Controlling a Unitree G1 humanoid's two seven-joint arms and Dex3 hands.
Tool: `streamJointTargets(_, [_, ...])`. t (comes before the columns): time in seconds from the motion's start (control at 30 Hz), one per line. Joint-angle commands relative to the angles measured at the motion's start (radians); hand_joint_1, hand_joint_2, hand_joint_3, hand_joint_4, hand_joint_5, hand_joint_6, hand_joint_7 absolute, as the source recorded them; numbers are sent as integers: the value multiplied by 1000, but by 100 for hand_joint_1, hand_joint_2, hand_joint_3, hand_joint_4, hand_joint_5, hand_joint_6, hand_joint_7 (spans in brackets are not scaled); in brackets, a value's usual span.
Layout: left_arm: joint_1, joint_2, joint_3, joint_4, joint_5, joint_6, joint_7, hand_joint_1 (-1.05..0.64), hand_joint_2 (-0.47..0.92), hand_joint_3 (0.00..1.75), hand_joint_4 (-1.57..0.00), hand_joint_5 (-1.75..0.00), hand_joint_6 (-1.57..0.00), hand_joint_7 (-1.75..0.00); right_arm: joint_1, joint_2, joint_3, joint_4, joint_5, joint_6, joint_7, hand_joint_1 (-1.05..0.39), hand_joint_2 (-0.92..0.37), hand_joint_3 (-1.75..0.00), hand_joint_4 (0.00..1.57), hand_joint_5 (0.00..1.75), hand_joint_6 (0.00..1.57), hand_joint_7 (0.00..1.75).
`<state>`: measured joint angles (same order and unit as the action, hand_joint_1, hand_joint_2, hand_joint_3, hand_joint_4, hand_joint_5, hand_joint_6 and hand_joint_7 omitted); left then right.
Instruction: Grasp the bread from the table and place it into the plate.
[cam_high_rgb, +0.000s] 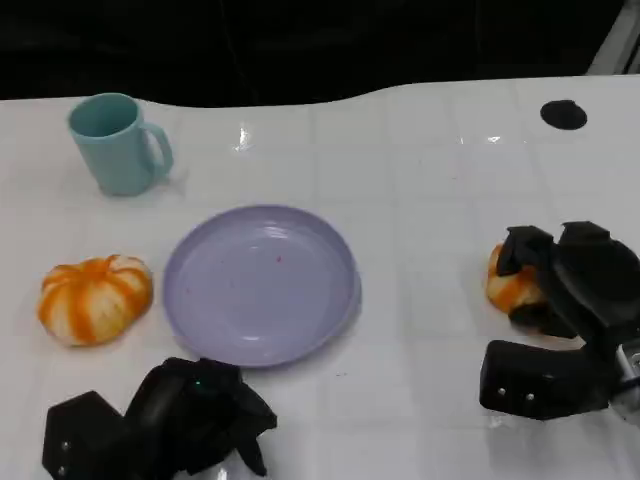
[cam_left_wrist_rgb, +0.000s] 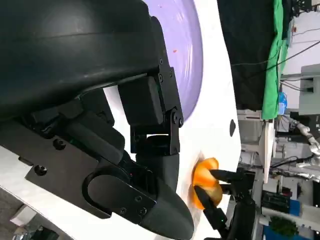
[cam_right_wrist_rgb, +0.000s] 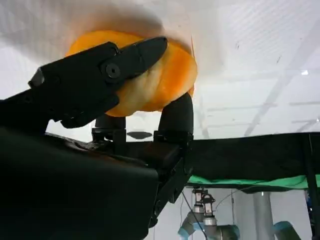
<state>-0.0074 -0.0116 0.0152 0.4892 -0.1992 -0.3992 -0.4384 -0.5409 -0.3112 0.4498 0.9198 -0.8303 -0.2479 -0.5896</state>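
Observation:
The bread (cam_high_rgb: 508, 284), an orange-yellow roll, lies on the white table at the right, well clear of the lilac plate (cam_high_rgb: 262, 284) in the middle. My right hand (cam_high_rgb: 565, 290) grips it, with black fingers wrapped over its top and side. In the right wrist view the fingers (cam_right_wrist_rgb: 102, 75) have the bread (cam_right_wrist_rgb: 167, 80) between them. The left wrist view shows the bread (cam_left_wrist_rgb: 204, 176) pinched in the right hand (cam_left_wrist_rgb: 227, 197) beyond the plate (cam_left_wrist_rgb: 192, 55). My left hand (cam_high_rgb: 185, 420) rests near the front edge below the plate, fingers curled in and holding nothing.
An orange-and-white striped pumpkin (cam_high_rgb: 95, 299) sits left of the plate. A teal mug (cam_high_rgb: 118, 143) stands at the back left. A black round mark (cam_high_rgb: 563, 114) lies at the back right, near the table's far edge.

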Motion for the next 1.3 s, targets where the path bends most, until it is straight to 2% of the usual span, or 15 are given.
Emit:
streamJointTargets(0.03, [7,13,8,-3,8,-2,12,-105,82,0,-145,-104,-153,-59,-13,-17,-11,-4,21,-42,-72,-17,-43,-94,89,175,66,175])
streamJointTargets(0.2, [5,12,11,5,1,-5,5,-105,82,0,-145,-103,-153,-58,-19,-10,-3,-15,17,-89,-149,-17,-38,-113,94,175,70,175])
streamJointTargets(0.47, [11,13,8,-8,5,9,12,-105,81,0,-145,-103,-153,-58,-9,-3,-5,-117,36,-152,-138,-17,-36,-131,98,175,75,175])
streamJointTargets(0.7, [12,11,6,0,6,-7,6,-105,82,0,-145,-103,-153,-58,14,46,6,-278,62,-195,-35,-17,-30,-142,99,175,78,171])
streamJointTargets(0.9, [22,11,3,-11,8,-6,9,-105,82,1,-145,-103,-153,-58,21,119,29,-385,65,-158,96,-19,-27,-139,97,175,85,154])
streamJointTargets(0.97, [23,12,2,-14,9,-9,8,-105,82,1,-146,-103,-153,-57,10,143,45,-387,56,-152,118,-19,-29,-135,96,175,85,153])
streamJointTargets(1.1, [26,13,4,-18,7,-8,2,-105,82,1,-145,-103,-153,-57,-25,191,69,-358,43,-155,124,-16,-31,-132,96,175,80,166])
streamJointTargets(1.3, [30,14,4,-23,3,-5,-4,-105,82,0,-145,-103,-154,-57,-123,264,109,-233,6,-166,79,-20,-33,-126,96,175,76,172])
